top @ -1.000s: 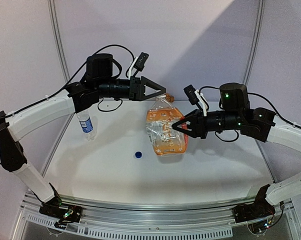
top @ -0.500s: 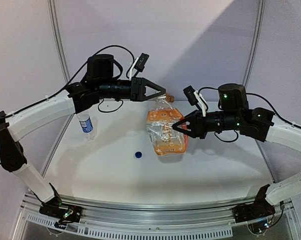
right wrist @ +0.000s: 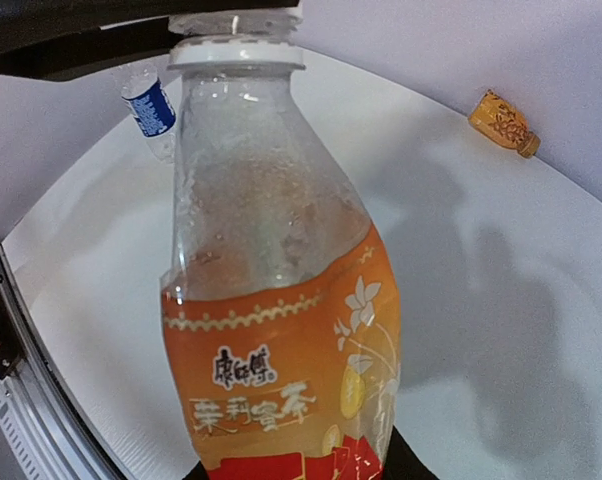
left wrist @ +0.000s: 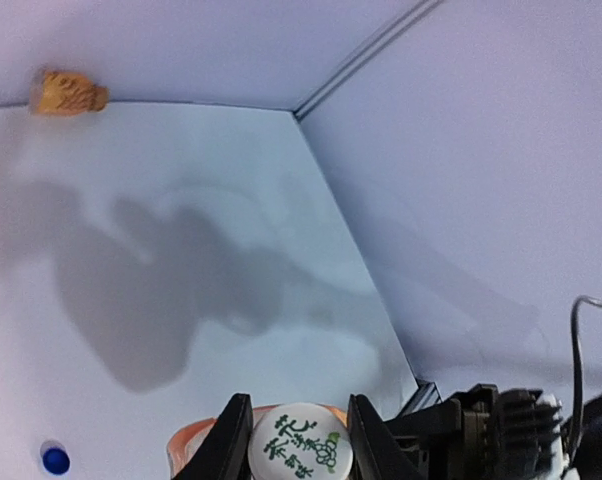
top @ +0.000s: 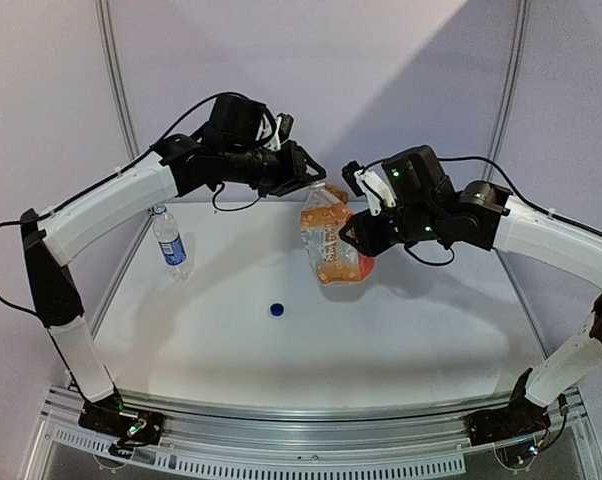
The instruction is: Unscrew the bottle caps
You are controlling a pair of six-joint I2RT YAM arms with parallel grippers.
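The orange bottle (top: 331, 245) hangs tilted above the table, its lower body held in my shut right gripper (top: 354, 238). In the right wrist view the orange bottle (right wrist: 281, 350) fills the frame, clear at the top and orange-labelled below. Its white cap (left wrist: 301, 446), printed with green characters, sits between the black fingers (left wrist: 228, 440) of my left gripper (top: 316, 184), which is shut on it. The white cap (right wrist: 236, 50) shows side-on under the left gripper. The slim water bottle (top: 169, 243) stands at the left. The dark blue cap (top: 277, 309) lies loose on the table.
A small orange bottle (left wrist: 69, 92) lies at the table's back edge, also seen as the small orange bottle (right wrist: 503, 122). The white table (top: 221, 350) is bordered by pale walls and a metal rail at the front.
My left gripper has shut on the white cap and its wrist has turned. Both arms have carried the orange bottle toward the back.
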